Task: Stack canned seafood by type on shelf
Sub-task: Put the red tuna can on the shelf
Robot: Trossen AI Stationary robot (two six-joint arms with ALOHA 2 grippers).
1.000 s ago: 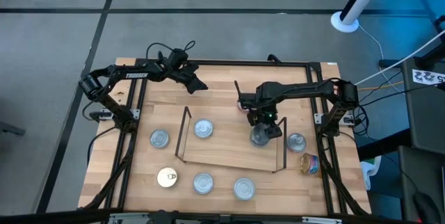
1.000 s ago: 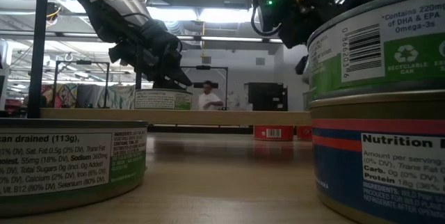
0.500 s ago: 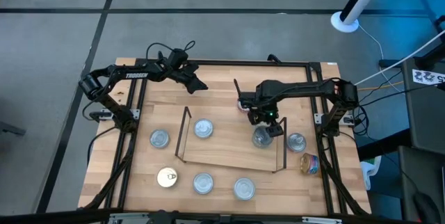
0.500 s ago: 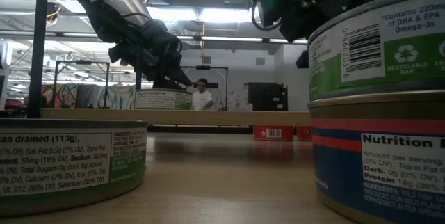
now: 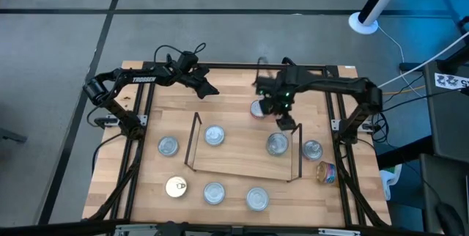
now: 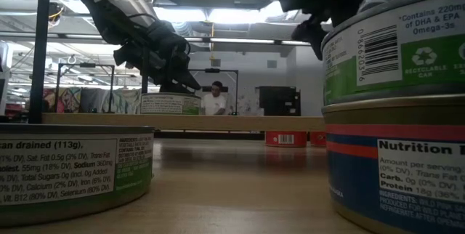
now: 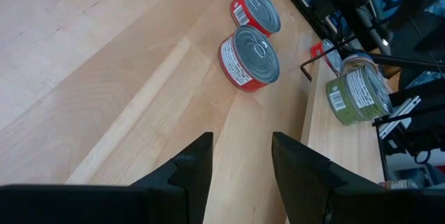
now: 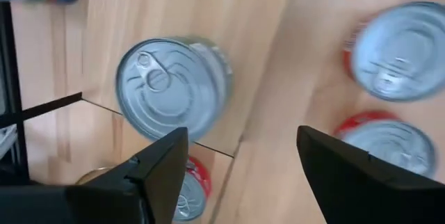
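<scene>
Overhead, flat round ribbed-metal tins (image 5: 277, 144) sit on a light-wood shelf (image 5: 242, 155).

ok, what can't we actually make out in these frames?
- Right hand, high view: smeared by motion blur; the red tins beside it are mostly under the arm.
- Shelf, low view: three near tins fill the foreground.
- Tin types, high view: only lids show, labels unreadable.
- Left hand: empty, idle at the table's back.
</scene>
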